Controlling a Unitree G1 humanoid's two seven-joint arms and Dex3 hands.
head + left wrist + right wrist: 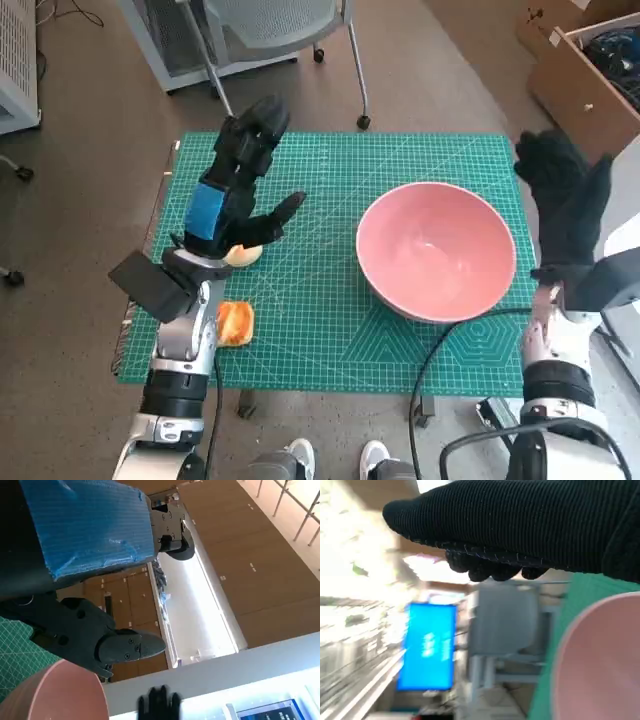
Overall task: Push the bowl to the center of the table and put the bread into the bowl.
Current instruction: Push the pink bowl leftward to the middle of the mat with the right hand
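The pink bowl (436,250) holds nothing and sits on the green mat (330,330). Two bread pieces (234,323) lie well apart from the bowl, under the left hand (240,190), whose fingers are spread and hold nothing. The right hand (565,205) is raised beside the bowl, fingers apart and holding nothing.

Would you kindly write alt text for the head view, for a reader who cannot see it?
A pink bowl sits empty on the right part of a green cutting mat, with the gloved right hand raised open beside it. The blue-taped left hand hovers open over the mat's left side, above two bread pieces.
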